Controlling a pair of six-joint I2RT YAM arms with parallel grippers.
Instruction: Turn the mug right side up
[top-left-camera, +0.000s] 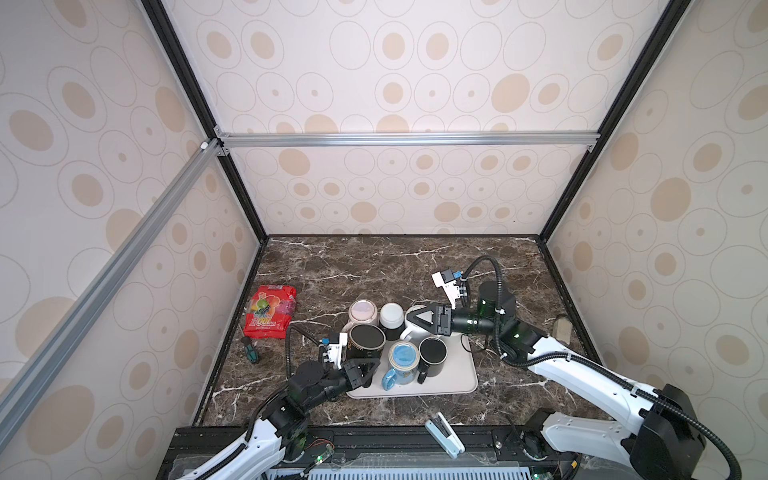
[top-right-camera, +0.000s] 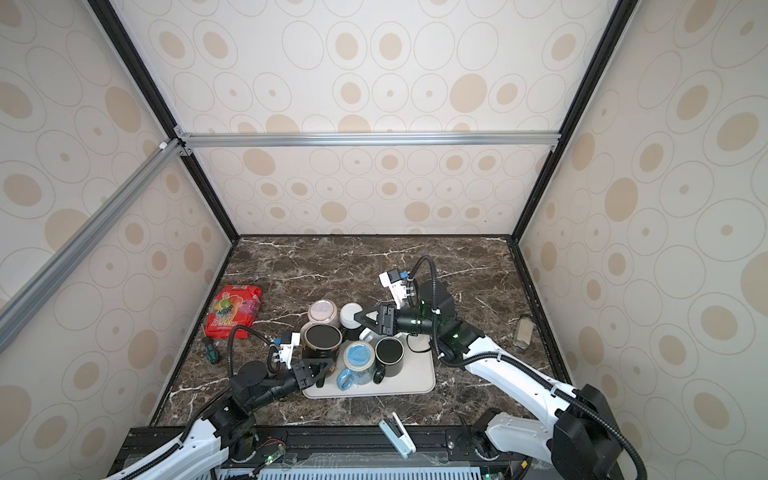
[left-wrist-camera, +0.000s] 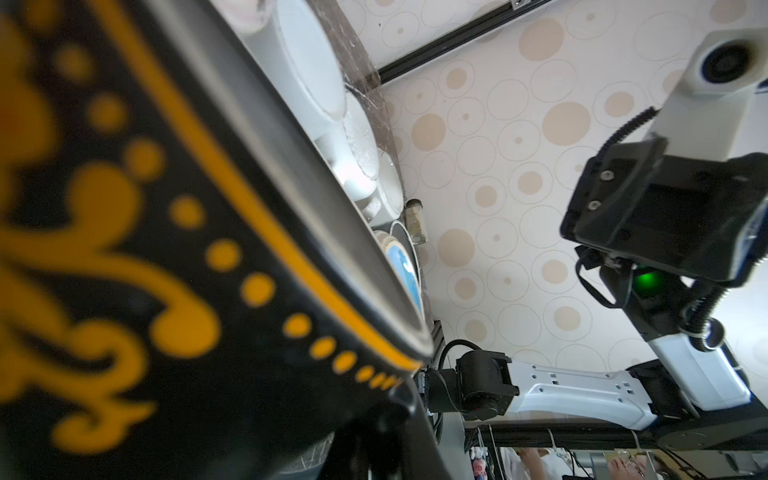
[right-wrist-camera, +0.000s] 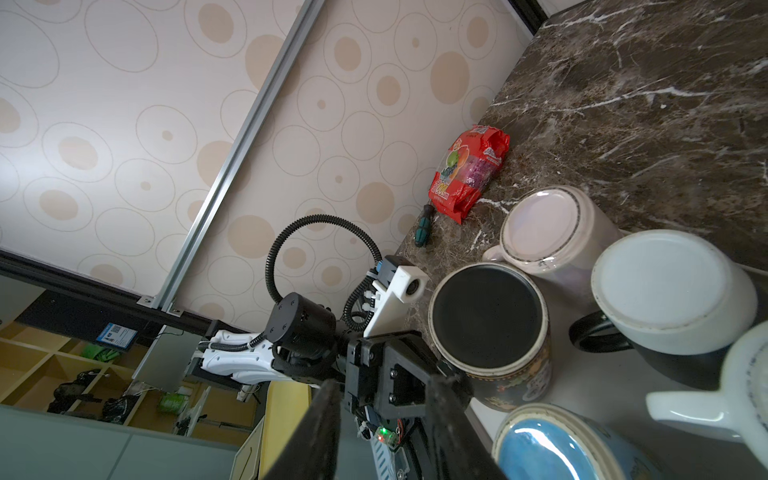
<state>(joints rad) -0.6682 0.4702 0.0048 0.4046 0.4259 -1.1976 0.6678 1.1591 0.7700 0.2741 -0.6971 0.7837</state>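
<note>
The right gripper (top-left-camera: 409, 319), jaws part-open, hovers at the white mug (top-left-camera: 411, 330) near the tray's (top-left-camera: 457, 384) far edge; whether it grips is unclear. Next: lift, invert.

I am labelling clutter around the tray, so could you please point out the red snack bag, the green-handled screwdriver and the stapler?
red snack bag (top-left-camera: 271, 311): a top view, middle of the printed front.
green-handled screwdriver (top-left-camera: 250, 349): a top view, on the green handle.
stapler (top-left-camera: 444, 434): a top view, middle of its body.

White mug (top-left-camera: 409, 330) tipped on tray's far edge, among other mugs.
</note>
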